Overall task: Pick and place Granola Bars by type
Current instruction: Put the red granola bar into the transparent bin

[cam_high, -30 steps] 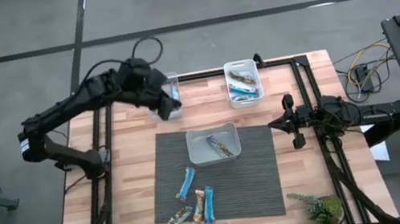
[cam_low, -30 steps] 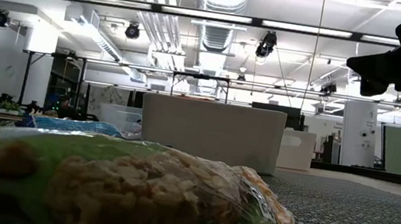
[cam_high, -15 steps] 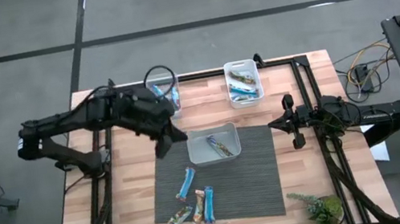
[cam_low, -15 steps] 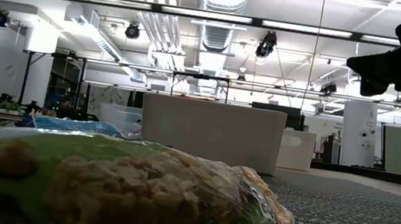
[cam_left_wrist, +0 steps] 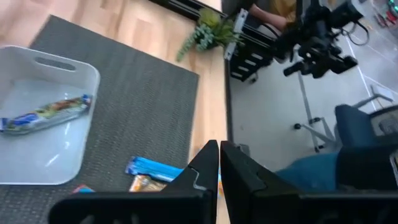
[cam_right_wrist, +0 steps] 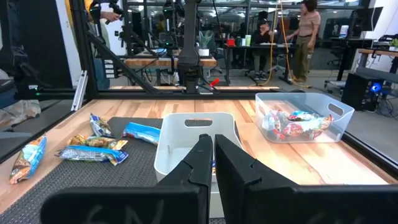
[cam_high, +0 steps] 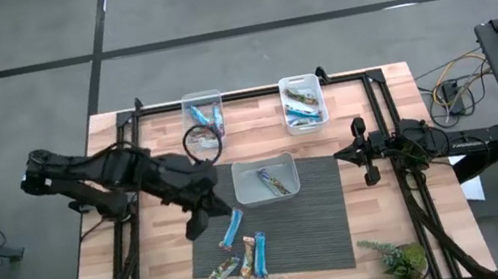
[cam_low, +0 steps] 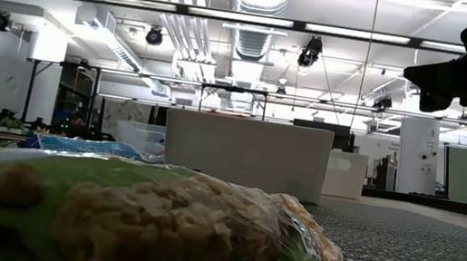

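Note:
Several loose Granola Bars, blue (cam_high: 232, 229) and multicoloured (cam_high: 221, 274), lie on the near part of the grey mat (cam_high: 326, 238). One bar (cam_left_wrist: 46, 113) lies in the white tub (cam_high: 266, 179) on the mat. More bars fill the far-left tub (cam_high: 205, 116) and the far-right tub (cam_high: 302, 102). My left gripper (cam_high: 223, 208) hovers shut and empty over the mat's left part, just left of the white tub, above a blue bar (cam_left_wrist: 152, 168). My right gripper (cam_high: 339, 156) waits shut at the table's right edge, pointing level at the white tub (cam_right_wrist: 199, 143).
A small green plant (cam_high: 401, 261) stands at the near right corner. Black rails (cam_high: 381, 107) frame the wooden table. A green-wrapped bar (cam_low: 139, 218) lies close in front of the low camera. People show in the room beyond (cam_right_wrist: 308, 37).
My left gripper has swung from above the far-left tub toward the table's near edge, and now stands over the mat beside the white tub. It has turned as it went and stayed shut. The bars and tubs have not moved.

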